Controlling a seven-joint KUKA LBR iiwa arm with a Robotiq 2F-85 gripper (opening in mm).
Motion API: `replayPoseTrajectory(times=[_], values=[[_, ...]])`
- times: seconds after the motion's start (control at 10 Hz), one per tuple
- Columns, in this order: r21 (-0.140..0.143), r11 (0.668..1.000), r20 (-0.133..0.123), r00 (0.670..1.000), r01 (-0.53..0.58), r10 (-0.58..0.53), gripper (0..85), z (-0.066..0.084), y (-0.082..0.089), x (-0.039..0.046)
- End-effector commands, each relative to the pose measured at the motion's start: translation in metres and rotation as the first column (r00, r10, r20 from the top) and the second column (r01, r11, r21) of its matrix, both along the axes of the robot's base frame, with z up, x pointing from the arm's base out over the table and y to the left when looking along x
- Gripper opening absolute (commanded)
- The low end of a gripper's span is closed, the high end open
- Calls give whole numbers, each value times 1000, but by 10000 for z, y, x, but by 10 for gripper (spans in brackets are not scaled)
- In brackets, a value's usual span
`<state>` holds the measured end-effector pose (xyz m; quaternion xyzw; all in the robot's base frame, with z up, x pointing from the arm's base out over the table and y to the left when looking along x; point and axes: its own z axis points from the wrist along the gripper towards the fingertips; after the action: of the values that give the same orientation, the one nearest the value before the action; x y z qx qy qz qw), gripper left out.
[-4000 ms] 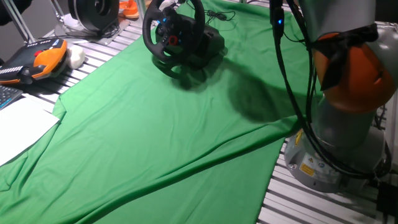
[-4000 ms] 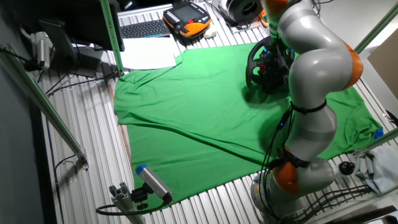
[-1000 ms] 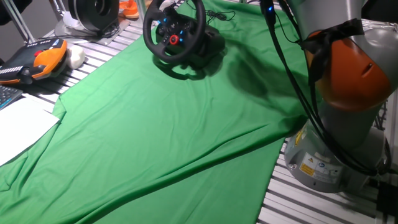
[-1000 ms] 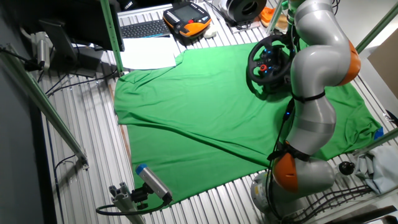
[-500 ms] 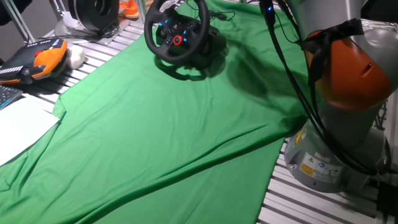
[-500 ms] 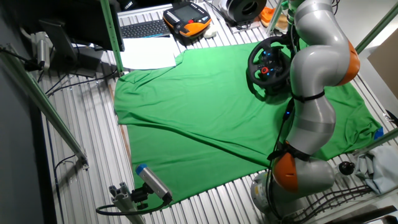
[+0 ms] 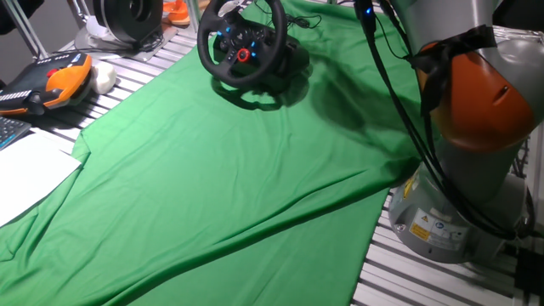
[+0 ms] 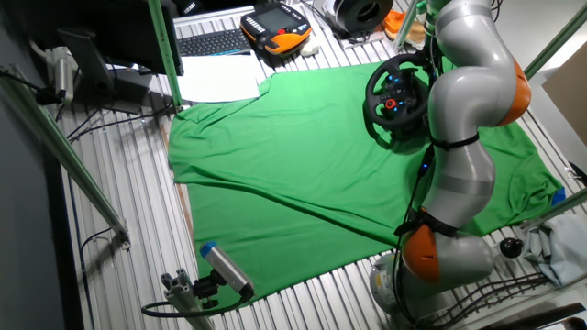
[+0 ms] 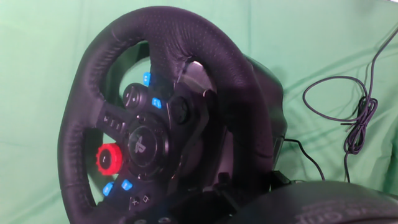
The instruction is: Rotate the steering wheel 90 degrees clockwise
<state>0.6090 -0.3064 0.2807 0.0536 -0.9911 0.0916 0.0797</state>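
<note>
The steering wheel (image 7: 242, 47) is black with a thick rim, and its hub carries a red knob and small blue buttons. It stands on its black base (image 7: 291, 58) at the far end of the green cloth (image 7: 212, 187). It also shows in the other fixed view (image 8: 399, 92). In the hand view the steering wheel (image 9: 146, 143) fills the frame from close up, with the red knob at the lower left of the hub. No fingers show in any view. In one fixed view the arm's end runs out of frame; in the other the black gripper shows at the wheel's upper right rim.
The robot arm (image 7: 476, 85) and its base stand to the right, and the arm (image 8: 468, 101) rises beside the wheel. A round black-and-silver drum (image 7: 127, 17), an orange pendant (image 7: 59, 81) and white paper (image 7: 25, 170) lie to the left. A black cable (image 9: 354, 118) lies on the cloth right of the wheel.
Since four seconds ago the arm has moved to the wheel's upper right rim and the wheel has turned. Over the last half second nothing visibly moves.
</note>
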Motion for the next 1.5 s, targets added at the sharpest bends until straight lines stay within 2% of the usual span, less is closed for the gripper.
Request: replayPoseTrajectory(times=[0.0,0.3,0.9,1.4], values=[[0,1000,-2,1000,2,-2,0,5,1,-8],[-9,1000,3,1000,18,-18,0,31,40,-77],[-9,999,1,999,49,-49,0,86,71,-208],[-16,996,3,996,84,-84,0,68,130,-333]])
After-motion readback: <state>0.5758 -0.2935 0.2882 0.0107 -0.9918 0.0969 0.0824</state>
